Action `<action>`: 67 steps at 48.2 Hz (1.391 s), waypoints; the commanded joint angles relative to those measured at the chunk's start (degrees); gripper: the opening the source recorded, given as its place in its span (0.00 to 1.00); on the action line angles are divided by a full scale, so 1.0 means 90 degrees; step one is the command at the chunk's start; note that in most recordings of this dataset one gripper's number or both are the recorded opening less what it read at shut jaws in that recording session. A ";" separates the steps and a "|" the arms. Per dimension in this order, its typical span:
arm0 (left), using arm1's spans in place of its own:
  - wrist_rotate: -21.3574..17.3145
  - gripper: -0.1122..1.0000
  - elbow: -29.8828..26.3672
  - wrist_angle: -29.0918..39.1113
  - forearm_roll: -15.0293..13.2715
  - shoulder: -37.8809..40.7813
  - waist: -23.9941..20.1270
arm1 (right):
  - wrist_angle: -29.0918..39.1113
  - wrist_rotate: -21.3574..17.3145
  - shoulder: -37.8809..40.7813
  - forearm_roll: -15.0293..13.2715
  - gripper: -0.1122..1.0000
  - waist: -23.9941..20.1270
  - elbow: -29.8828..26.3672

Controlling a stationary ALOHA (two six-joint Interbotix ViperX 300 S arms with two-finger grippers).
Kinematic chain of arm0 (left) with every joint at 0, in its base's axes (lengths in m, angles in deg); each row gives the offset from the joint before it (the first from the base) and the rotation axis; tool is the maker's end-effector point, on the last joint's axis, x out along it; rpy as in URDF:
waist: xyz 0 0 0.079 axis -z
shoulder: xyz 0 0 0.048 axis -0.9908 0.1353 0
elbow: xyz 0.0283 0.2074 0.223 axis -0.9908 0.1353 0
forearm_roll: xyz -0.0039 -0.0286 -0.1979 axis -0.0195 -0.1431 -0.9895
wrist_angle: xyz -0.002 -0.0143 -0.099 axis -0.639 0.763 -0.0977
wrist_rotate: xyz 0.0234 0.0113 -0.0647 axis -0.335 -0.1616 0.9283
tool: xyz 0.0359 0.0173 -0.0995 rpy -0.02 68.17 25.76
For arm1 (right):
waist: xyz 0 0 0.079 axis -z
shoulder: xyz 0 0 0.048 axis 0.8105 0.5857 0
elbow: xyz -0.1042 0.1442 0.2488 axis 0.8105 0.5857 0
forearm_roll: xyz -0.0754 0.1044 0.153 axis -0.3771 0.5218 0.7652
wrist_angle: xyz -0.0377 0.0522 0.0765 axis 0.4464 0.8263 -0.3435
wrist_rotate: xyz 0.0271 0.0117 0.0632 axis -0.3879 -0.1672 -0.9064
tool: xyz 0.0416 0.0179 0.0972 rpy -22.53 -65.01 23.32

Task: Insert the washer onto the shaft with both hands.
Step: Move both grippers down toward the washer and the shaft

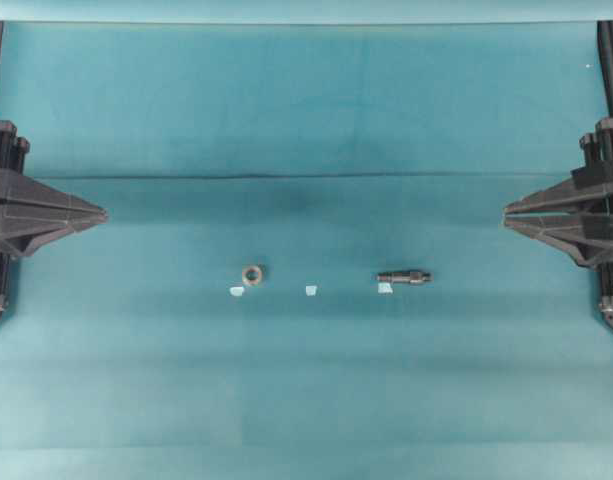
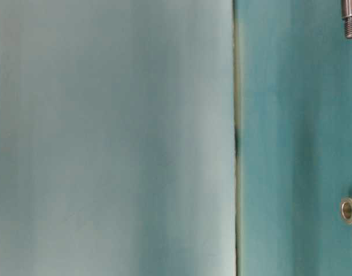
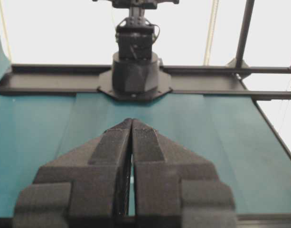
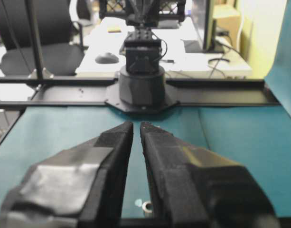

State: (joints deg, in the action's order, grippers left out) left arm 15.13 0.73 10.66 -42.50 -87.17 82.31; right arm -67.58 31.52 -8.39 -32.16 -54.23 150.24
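The washer (image 1: pixel 252 274), a small tan-grey ring, lies flat on the teal cloth left of centre; it also shows at the table-level view's right edge as the washer (image 2: pixel 349 210). The dark stepped shaft (image 1: pixel 404 277) lies on its side right of centre, and only the shaft's threaded end (image 2: pixel 351 20) shows in the table-level view. My left gripper (image 1: pixel 103 214) hovers far left, shut and empty, its tips (image 3: pixel 131 121) pressed together. My right gripper (image 1: pixel 507 214) hovers far right, also shut and empty, with a thin slit between its tips (image 4: pixel 136 124). Both parts lie well clear of both grippers.
Pale-blue tape scraps lie on the cloth: one (image 1: pixel 236 291) by the washer, one (image 1: pixel 310 290) mid-table, one (image 1: pixel 385 288) by the shaft. A cloth crease (image 1: pixel 286 177) runs across the table. The opposite arm's base (image 3: pixel 134 76) stands straight ahead of each wrist camera.
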 commanded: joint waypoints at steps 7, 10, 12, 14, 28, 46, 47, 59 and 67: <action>0.0791 0.12 -0.0342 0.0352 0.0068 0.0811 0.0225 | 0.0508 -0.0098 0.0088 0.0342 0.03 0.0078 -0.0049; 0.0859 0.12 -0.0459 0.0400 0.0068 0.0947 0.0225 | 0.0859 -0.0146 0.0117 0.0361 0.01 0.0137 -0.0117; 0.0869 0.12 -0.0537 0.0430 0.0078 0.1025 0.0225 | 0.1074 -0.0166 0.0137 0.0361 0.01 0.0186 -0.0186; 0.0859 0.12 -0.0596 0.0469 0.0078 0.1123 0.0215 | 0.1299 -0.0205 0.0166 0.0361 0.01 0.0225 -0.0254; 0.0840 0.12 -0.1172 0.1484 0.0098 0.2090 0.0176 | 0.2793 -0.0654 0.0908 0.0361 0.01 0.0400 -0.0654; 0.0742 0.12 -0.2305 0.3037 0.0117 0.3467 0.0059 | 0.4092 -0.0625 0.2637 0.0186 0.01 0.0381 -0.1396; 0.0713 0.12 -0.2402 0.3164 0.0117 0.3545 0.0049 | 0.4150 -0.0625 0.2715 0.0156 0.01 0.0371 -0.1455; -0.0039 0.12 -0.3271 0.4570 0.0117 0.4434 0.0049 | 0.5049 -0.0615 0.3691 0.0098 0.01 0.0313 -0.2187; -0.0332 0.12 -0.3506 0.4873 0.0117 0.4707 -0.0049 | 0.5430 -0.0596 0.4072 0.0059 0.01 0.0303 -0.2451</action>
State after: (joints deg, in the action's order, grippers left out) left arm 12.32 -29.07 53.90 -41.62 -45.07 82.40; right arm -19.59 26.16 27.65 -31.45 -51.25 129.94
